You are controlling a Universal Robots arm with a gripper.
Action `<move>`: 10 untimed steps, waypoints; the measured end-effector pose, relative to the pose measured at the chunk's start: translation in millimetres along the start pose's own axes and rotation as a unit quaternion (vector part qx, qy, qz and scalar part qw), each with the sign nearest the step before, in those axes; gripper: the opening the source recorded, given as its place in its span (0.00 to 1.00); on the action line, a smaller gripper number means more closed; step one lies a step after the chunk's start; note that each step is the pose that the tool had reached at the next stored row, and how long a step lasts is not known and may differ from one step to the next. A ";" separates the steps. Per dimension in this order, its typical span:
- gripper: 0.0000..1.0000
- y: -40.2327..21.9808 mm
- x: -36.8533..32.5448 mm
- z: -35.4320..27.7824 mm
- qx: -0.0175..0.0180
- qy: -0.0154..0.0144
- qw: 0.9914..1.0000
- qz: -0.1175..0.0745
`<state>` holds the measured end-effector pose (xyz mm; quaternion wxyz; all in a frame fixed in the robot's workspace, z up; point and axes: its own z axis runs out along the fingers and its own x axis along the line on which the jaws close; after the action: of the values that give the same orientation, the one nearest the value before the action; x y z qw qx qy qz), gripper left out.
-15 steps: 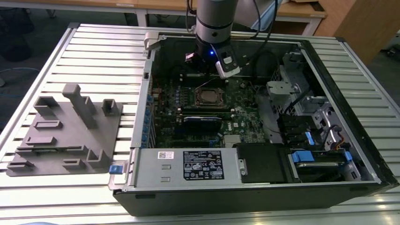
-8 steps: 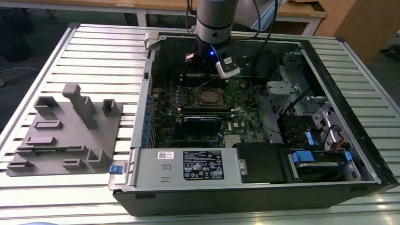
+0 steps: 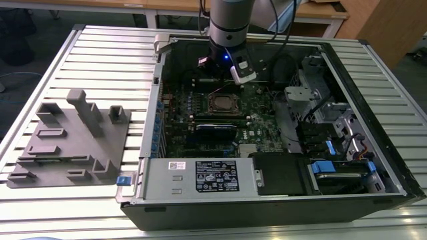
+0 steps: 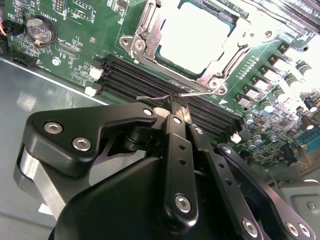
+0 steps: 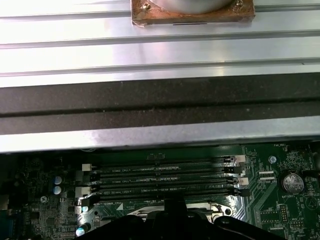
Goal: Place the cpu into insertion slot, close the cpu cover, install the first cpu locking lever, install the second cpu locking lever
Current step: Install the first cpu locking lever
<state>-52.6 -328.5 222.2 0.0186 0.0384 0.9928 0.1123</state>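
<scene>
Beside ribbed black memory slots, the matte black end effector is pinched narrow on a thin wire lever. Beyond it, the flat, silvery, square cpu lies under the closed metal-frame cover on the green board.

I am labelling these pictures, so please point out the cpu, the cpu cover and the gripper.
the cpu [image 4: 197,37]: second wrist view, middle of its bright top.
the cpu cover [image 4: 226,59]: second wrist view, one bar of its silvery frame.
the gripper [image 4: 176,107]: second wrist view, midway between its fingertips.
</scene>
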 end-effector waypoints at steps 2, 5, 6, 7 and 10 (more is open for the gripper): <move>0.11 0.0 0.0 0.1 0.000 0.000 1.000 0.000; 0.11 0.1 0.0 0.3 0.000 0.000 1.000 0.000; 0.11 0.1 -0.2 0.5 0.000 0.000 1.000 0.000; 0.11 0.1 -0.3 0.7 0.000 0.000 1.000 0.000; 0.11 0.4 -1.1 1.2 0.000 0.000 1.000 0.000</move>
<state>-51.5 -327.9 221.2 0.0187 0.0385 0.9927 0.1124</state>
